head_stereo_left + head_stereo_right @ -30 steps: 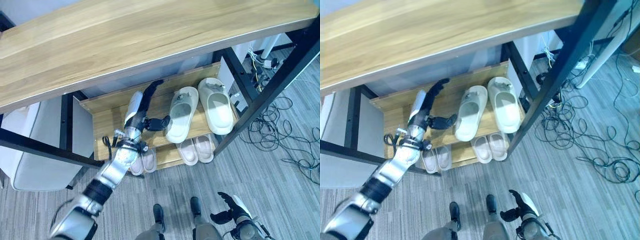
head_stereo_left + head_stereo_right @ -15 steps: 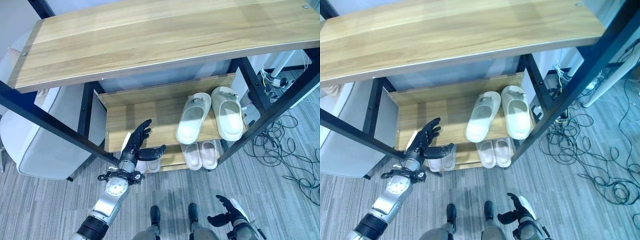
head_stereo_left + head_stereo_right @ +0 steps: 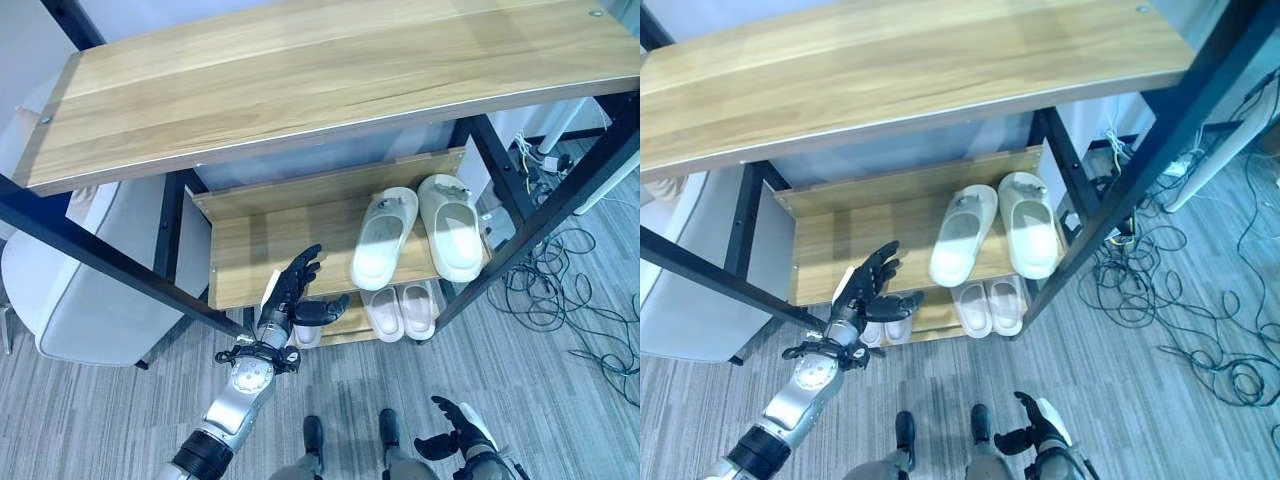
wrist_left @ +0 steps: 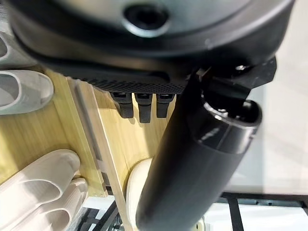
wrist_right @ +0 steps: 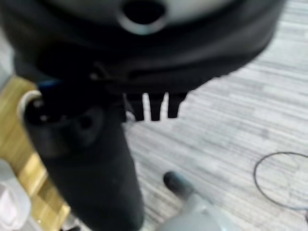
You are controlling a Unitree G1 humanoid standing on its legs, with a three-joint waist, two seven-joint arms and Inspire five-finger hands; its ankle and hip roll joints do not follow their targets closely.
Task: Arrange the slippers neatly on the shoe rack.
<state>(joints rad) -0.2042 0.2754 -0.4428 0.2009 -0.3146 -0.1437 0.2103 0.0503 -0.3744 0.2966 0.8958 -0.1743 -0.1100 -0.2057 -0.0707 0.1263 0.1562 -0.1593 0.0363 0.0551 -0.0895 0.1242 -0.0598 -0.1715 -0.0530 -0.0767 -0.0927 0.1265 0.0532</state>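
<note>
R hand [image 3: 455,442] hangs low near the floor, fingers open, nothing in it. L hand [image 3: 296,296] is up in front of the shoe rack [image 3: 300,255], fingers spread straight, thumb out to the side, holding nothing; it hovers by the front edge of the middle shelf, above the lower one.

On the lower shelf, two small pale pairs: one [image 3: 402,309] to the right, another [image 3: 305,333] partly hidden behind the L hand. On the middle shelf sits the big cream pair: right slipper [image 3: 452,227] straight, left slipper [image 3: 384,236] angled, toe leaning toward its mate.

Prob. foam or rubber, though hard to be sure from here: light, springy, slightly grippy, not fragile. Best hold looks like the strap or the heel rim; a nudge at the heel could square the crooked one.
</note>
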